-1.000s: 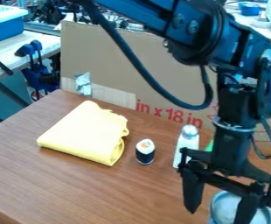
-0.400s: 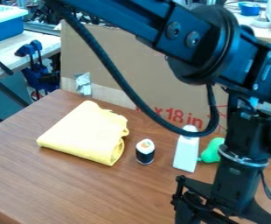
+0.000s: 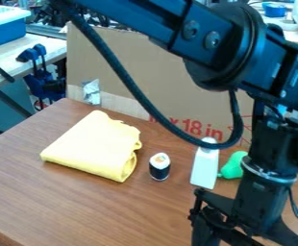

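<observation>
Pincer (image 3: 232, 226) now lower in view, more of green object (image 3: 233, 166) visible

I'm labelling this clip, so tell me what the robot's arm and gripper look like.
The arm is black with a bluish sheen, built of blocky links and a big round joint, with round bolt heads on its side. A thick black cable loops beneath it, and a silvery ring circles the wrist above the angular black gripper.
</observation>
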Motion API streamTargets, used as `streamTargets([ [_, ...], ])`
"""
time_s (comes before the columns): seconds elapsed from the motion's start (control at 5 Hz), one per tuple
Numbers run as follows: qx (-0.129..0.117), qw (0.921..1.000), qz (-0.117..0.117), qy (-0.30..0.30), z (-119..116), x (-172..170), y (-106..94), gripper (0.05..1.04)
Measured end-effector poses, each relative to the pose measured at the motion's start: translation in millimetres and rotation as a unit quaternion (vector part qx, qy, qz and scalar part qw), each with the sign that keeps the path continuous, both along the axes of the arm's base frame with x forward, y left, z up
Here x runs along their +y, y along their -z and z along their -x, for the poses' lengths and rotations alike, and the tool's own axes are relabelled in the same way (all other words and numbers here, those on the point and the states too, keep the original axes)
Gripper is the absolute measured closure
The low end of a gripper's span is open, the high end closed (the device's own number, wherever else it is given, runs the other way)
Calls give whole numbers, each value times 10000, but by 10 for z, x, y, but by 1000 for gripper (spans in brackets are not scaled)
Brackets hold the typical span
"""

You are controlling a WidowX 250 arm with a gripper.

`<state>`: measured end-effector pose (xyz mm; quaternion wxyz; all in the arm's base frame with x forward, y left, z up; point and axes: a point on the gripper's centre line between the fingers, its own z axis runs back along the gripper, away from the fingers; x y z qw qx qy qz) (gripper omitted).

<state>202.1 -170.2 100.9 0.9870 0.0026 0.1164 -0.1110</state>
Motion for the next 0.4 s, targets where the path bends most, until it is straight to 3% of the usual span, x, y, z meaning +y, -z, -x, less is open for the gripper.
streamTargets([
  [0.2, -365, 9991, 205, -41, -87, 62, -164, 77],
  [0.4, -1165, 9911, 649, -26, -104, 101, -582, 77],
])
